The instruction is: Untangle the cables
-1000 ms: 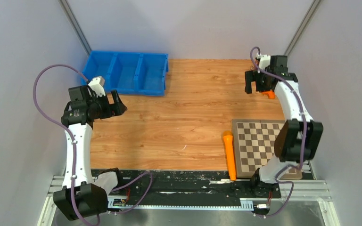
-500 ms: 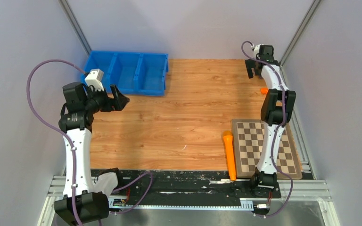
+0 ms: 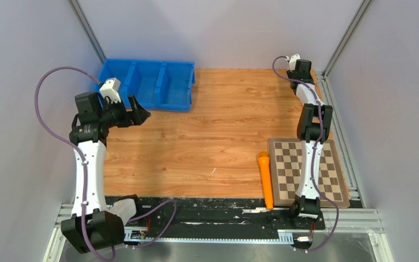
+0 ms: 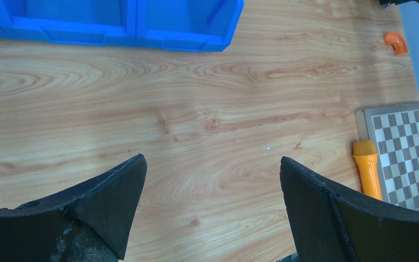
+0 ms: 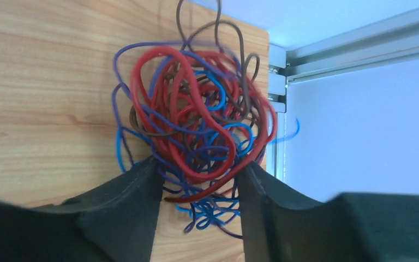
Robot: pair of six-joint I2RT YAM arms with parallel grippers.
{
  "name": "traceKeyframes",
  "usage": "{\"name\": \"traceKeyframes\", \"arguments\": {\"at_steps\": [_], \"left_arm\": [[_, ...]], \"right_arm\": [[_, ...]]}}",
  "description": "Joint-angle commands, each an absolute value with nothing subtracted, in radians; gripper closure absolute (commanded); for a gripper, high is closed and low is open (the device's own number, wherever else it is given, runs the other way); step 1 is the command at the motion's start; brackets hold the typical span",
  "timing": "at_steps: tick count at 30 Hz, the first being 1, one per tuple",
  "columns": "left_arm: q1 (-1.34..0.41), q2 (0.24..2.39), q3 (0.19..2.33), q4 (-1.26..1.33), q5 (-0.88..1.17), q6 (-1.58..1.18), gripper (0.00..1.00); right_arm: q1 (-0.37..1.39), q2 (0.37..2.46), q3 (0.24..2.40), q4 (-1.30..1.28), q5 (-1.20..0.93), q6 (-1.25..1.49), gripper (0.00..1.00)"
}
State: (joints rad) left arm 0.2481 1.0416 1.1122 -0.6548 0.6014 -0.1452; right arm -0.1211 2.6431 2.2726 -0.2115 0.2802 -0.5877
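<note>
Inside the half-open right pincer (image 5: pixel 199 176), tangled thin red, blue, brown wires (image 5: pixel 195 124) are lying — left pincer (image 4: pixel 213 164) is gaping, empty.

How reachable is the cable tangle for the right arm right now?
Likely yes: the right gripper sits at the cables, jaws open on either side of the tangle's near part, nothing in between. The wall looks close beside it, though.
</note>
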Motion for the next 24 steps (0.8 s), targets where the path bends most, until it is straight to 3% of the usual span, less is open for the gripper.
{"name": "traceKeyframes", "arguments": {"at_steps": [1,3,4,13,20,24], "left_arm": [[0.255,1.068,1.185,-0.652,0.605,-0.160,0.00],[0.254,1.072,1.197,-0.654,0.595,-0.152,0.00],[0.255,1.075,1.208,-0.659,0.585,-0.144,0.00],[0.255,1.023,1.191,-0.608,0.661,-0.128,0.00],[0.255,1.012,1.170,-0.651,0.878,-0.061,0.00],[0.250,0.981,1.108,-0.652,1.018,0.009,0.00]], "right_arm": [[-0.120,2.621,2.271,-0.140,0.277,-0.649,0.66],[-0.111,2.553,2.218,-0.166,0.241,-0.650,0.97],[-0.105,2.508,2.173,-0.178,0.219,-0.654,1.00],[-0.007,1.940,1.782,-0.387,-0.144,-0.594,1.00],[0.136,1.703,1.750,-0.780,-0.668,-0.499,1.00],[0.308,1.636,1.661,-0.878,-0.876,-0.475,0.99]]}}
